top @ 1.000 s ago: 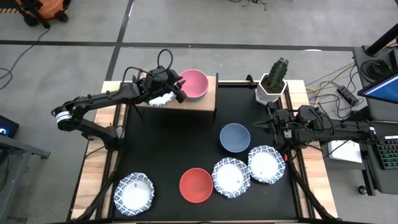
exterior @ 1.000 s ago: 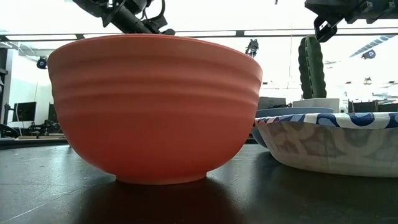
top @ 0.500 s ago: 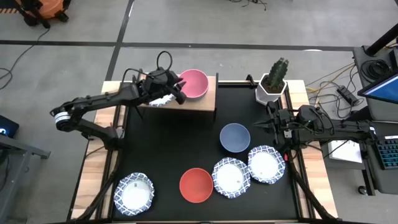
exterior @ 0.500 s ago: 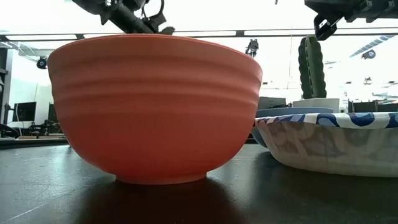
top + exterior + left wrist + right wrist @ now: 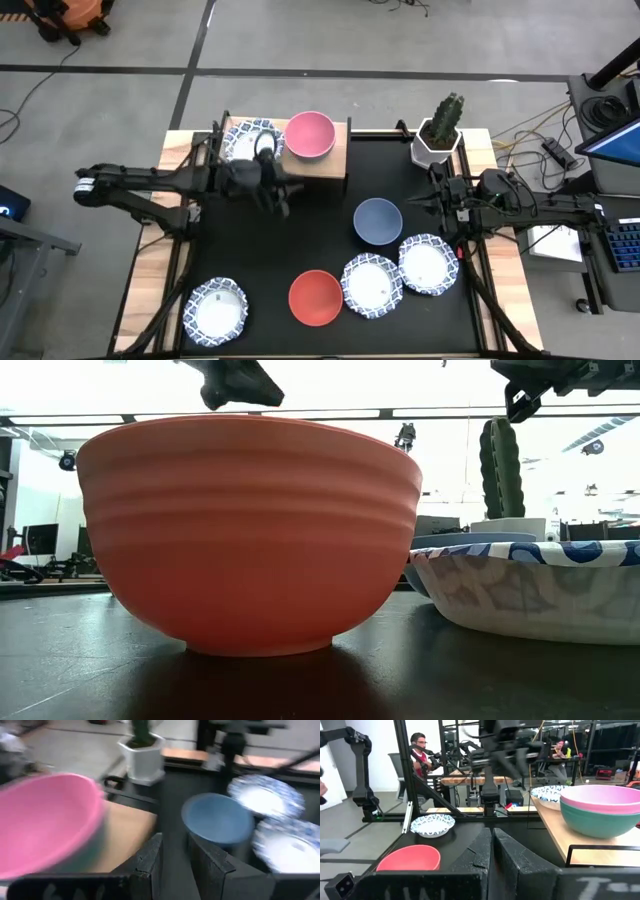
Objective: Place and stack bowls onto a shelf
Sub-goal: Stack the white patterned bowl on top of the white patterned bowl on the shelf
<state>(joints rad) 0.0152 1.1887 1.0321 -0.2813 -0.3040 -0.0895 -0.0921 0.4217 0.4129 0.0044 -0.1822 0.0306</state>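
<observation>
A white bowl with a blue-patterned rim (image 5: 252, 138) rests on its base on the left end of the wooden shelf (image 5: 325, 166). Beside it a pink bowl (image 5: 310, 134) sits nested in a green bowl (image 5: 600, 822). My left gripper (image 5: 272, 192) hangs open and empty just in front of the shelf; its fingers (image 5: 150, 862) point past the pink bowl (image 5: 47, 820) toward the blue-grey bowl (image 5: 217, 817). My right gripper (image 5: 442, 203) waits shut and empty at the mat's right side, near the blue-grey bowl (image 5: 377, 221).
On the black mat stand a red bowl (image 5: 315, 297) and three patterned bowls (image 5: 372, 285), (image 5: 428, 264), (image 5: 216, 310). A white cactus pot (image 5: 438, 138) stands at the far right. People sit in the room beyond (image 5: 420, 750).
My left gripper has drawn back from the patterned bowl on the shelf's left end, going toward the table's near edge and down in front of the shelf. The bowl stays on the shelf, now uncovered. My right arm has kept still.
</observation>
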